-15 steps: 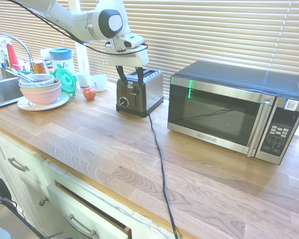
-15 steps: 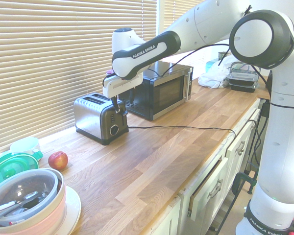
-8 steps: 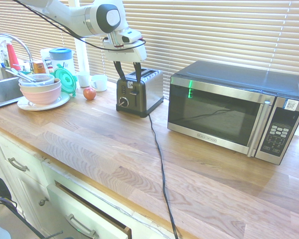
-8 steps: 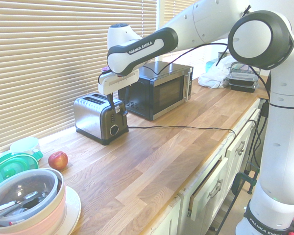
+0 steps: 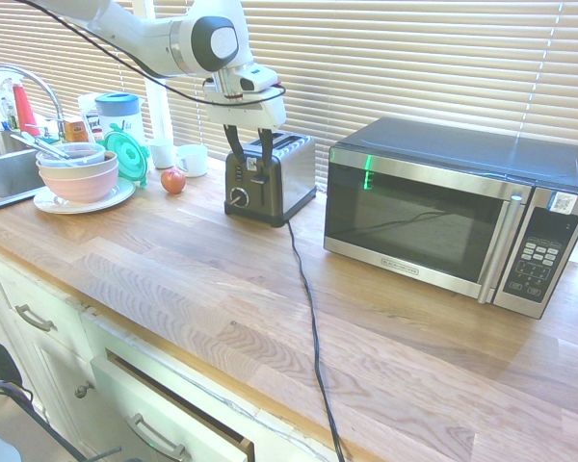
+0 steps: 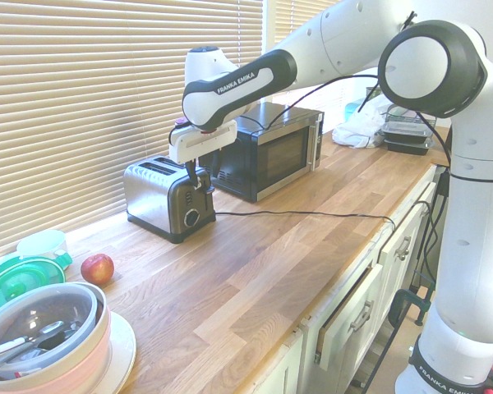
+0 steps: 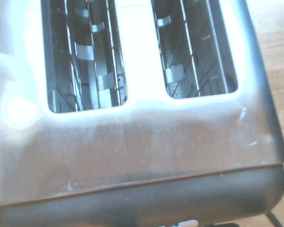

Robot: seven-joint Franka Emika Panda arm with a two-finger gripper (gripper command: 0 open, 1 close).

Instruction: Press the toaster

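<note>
The toaster is a small steel two-slot one standing near the window blinds, its black end panel with the round knob facing the counter's front. My gripper hangs open right over that end panel, its two dark fingers spread to either side of the lever area. In the second exterior view the gripper is at the top edge of the toaster. The wrist view looks straight down on the toaster's top and both empty slots.
A steel-and-black microwave stands right of the toaster. The black cord runs across the wooden counter to its front edge. An apple, stacked bowls on a plate, cups and a sink lie left. A drawer is ajar.
The gripper rose a little above the toaster's end half a second ago and has come back down to it. Its fingers stayed apart; the toaster has not moved.
</note>
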